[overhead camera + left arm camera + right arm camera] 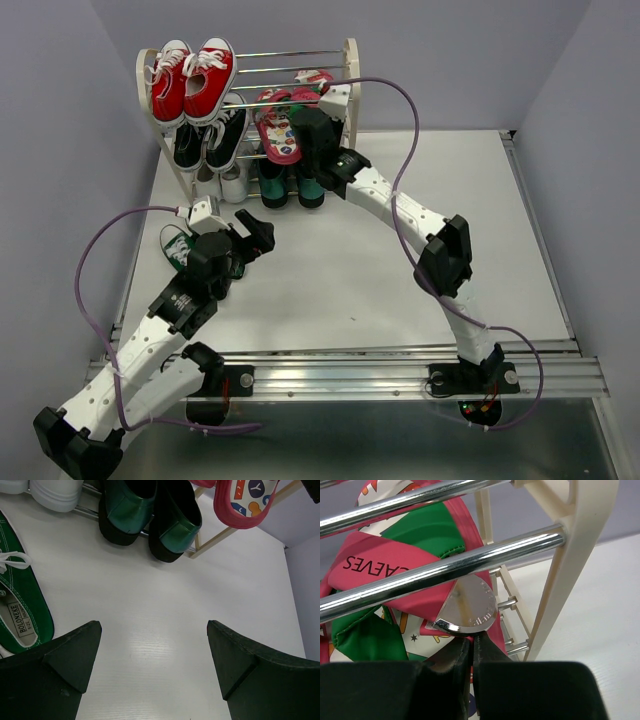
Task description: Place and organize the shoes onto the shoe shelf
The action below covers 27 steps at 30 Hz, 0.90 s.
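- The left pincer [152, 625] hangs over the white surface [400, 250] with its two dark fingers spread wide and nothing between them.
- Beside it on the left lies one green canvas sneaker with white laces [20, 605], flat on the surface and apart from the shelf. The left wrist view cuts it off at the edge, and from above [177, 247] the arm covers a part of it. Its partner I cannot find.
- The small shoe shelf with cream-white side frames and chrome rods [352, 55] stands at the far edge of the surface.
- The dark green glossy loafers [290, 188] stand side by side at the bottom right of the shelf, their heels toward the arms [125, 510].
- The pink-red flip-flops with colourful printed footbeds [278, 135] lie on the rods at the right, above the loafers. The right arm hides much of them.
- The right pincer [472, 647] is inside the shelf, its fingers pressed together just under a shiny round metal plate [470, 607] on a flip-flop [380, 555]. Whether something thin is caught between the fingers, I cannot tell.
- A pair of red sneakers with white laces [190, 80] rests on the top rods at the left, black sneakers [210, 140] below them, and white shoes [230, 183] at the bottom, mostly hidden.
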{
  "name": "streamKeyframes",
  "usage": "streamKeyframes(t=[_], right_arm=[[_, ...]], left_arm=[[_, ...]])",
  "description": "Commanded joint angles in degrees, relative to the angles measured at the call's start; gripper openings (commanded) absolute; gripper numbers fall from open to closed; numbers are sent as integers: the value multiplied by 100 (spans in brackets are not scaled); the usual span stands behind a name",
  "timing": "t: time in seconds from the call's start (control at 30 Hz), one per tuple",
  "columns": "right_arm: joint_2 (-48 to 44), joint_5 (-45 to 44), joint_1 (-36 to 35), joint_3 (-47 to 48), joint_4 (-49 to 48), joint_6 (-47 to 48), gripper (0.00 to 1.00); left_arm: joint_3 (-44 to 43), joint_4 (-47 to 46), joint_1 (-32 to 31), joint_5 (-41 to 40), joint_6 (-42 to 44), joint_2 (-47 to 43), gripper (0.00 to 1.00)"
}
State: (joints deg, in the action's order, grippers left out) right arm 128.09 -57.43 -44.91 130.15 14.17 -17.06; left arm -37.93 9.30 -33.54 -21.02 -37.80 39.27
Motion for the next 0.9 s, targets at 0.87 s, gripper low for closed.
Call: streamKeyframes(t=[0.87], right_arm=[[66,-58,324,46,-2323,185,5]], left_arm=[[40,-209,5,-78,71,64,99]])
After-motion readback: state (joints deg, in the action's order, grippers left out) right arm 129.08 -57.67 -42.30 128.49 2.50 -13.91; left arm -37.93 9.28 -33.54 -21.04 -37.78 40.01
